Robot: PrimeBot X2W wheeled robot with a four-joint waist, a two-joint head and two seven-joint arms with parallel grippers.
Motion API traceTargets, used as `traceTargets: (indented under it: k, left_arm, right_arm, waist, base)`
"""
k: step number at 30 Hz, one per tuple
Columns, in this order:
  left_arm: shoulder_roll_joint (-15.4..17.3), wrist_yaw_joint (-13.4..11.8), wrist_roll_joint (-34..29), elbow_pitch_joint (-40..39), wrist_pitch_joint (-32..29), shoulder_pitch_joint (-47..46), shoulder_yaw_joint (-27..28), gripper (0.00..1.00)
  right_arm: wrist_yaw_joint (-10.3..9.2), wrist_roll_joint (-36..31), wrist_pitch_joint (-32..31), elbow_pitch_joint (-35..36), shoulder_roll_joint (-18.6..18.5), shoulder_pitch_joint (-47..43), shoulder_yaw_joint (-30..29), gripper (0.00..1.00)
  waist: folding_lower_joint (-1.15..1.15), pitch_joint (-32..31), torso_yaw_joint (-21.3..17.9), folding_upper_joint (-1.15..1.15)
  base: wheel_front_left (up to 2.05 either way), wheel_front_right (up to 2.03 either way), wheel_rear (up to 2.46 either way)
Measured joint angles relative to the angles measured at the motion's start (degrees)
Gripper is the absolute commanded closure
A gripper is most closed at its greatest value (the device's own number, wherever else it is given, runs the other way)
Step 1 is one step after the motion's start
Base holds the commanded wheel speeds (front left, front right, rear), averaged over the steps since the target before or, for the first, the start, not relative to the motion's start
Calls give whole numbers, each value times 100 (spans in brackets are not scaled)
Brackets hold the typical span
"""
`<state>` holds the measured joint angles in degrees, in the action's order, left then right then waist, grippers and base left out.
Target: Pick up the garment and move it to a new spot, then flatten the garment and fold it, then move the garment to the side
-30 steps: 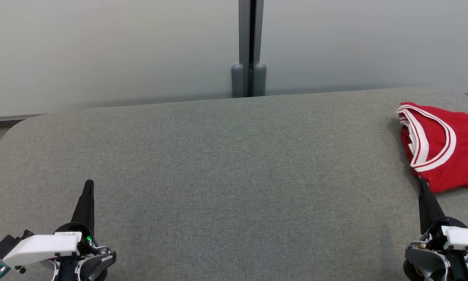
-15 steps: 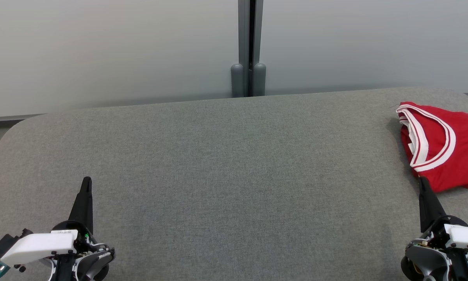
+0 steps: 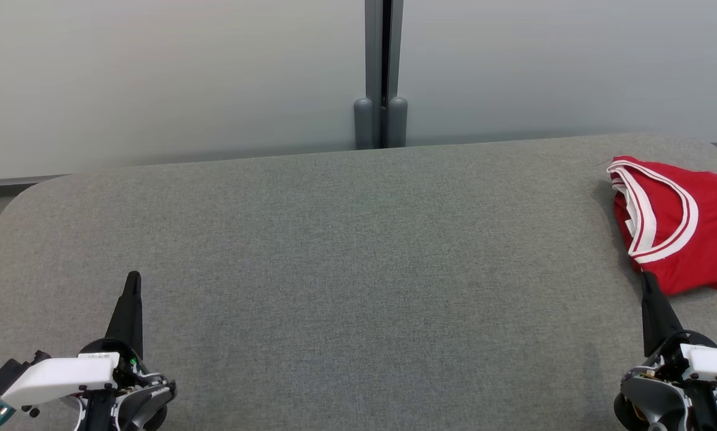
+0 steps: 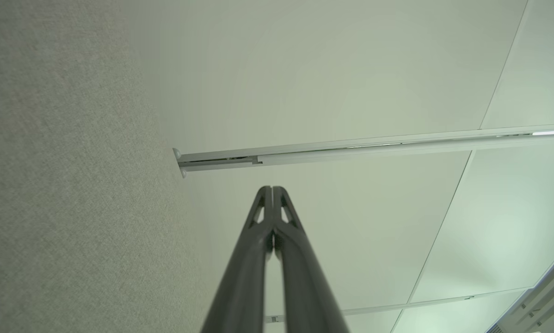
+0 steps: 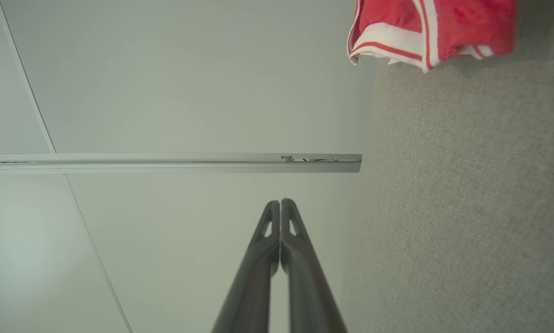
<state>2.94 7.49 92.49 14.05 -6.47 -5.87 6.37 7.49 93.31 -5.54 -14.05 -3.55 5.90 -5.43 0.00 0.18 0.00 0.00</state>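
Observation:
A folded red jersey with white and red trim lies at the far right of the grey fabric surface, partly cut off by the frame edge. Its edge also appears in the right wrist view as the jersey at the top. My right gripper hovers just in front of the jersey's near corner, shut and empty; its fingertips are pressed together. My left gripper hovers at the lower left, far from the jersey, shut and empty, tips together at the gripper.
A pale wall stands behind the surface, with a grey vertical post at its middle. The surface has rounded corners at the back left and back right. A wide stretch of bare grey fabric lies between the two grippers.
Both grippers shifted slightly between one second ago and half a second ago; since then nothing has moved. The jersey has stayed in place.

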Motion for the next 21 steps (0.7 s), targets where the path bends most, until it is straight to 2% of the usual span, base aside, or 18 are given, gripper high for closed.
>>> traceTargets:
  k: [21]
  left_arm:
    - [-5,0,-1,0,-5,0,5,100]
  right_arm:
    - [-1,-18,-27,-1,20,1,-34,100]
  waist:
    - [0,0,0,0]
  base:
    - [0,0,0]
